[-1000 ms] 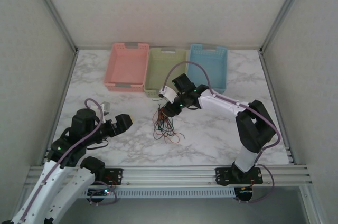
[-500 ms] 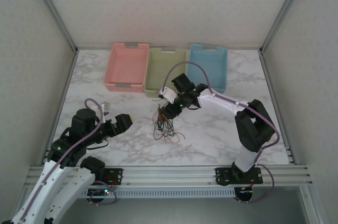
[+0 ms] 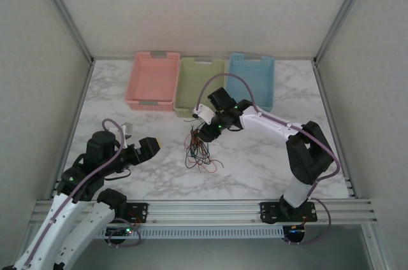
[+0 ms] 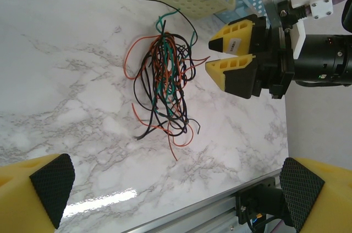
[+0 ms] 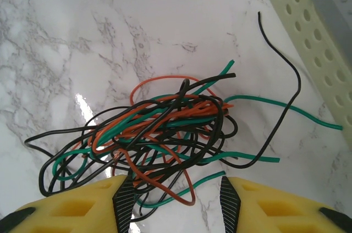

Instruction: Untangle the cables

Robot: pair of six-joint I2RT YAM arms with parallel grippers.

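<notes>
On the table [image 3: 127, 101]: white marble-look top, glossy, with a light glare patch in both wrist views. Room is pale textured wall panels [image 3: 204, 2] on three sides and aluminium posts [image 3: 62, 12] running up from the back corners. A slotted rail [image 3: 204, 207] runs along the near edge, with both arm bases bolted to it.

Three baskets stand in a row at the back wall, side by side: pink [image 3: 153, 82], green [image 3: 199, 85], blue [image 3: 261, 76].

Cables [image 3: 199, 152]: one tangle mid-table, just in front of the green basket, with black, orange-red and green wires knotted together. One black strand [image 5: 286, 79] strays off toward the green basket's wall. Can't tell if it touches.

Right gripper [image 4: 212, 56]: at the tangle's back edge, above its right side. Jaws are partly apart. A few wire loops lie across the gap below them, and nothing looks pinched.

Left gripper [image 3: 152, 146]: raised at the left, well apart from the tangle and pointing at it. Jaws are spread wide and nothing is in them.
</notes>
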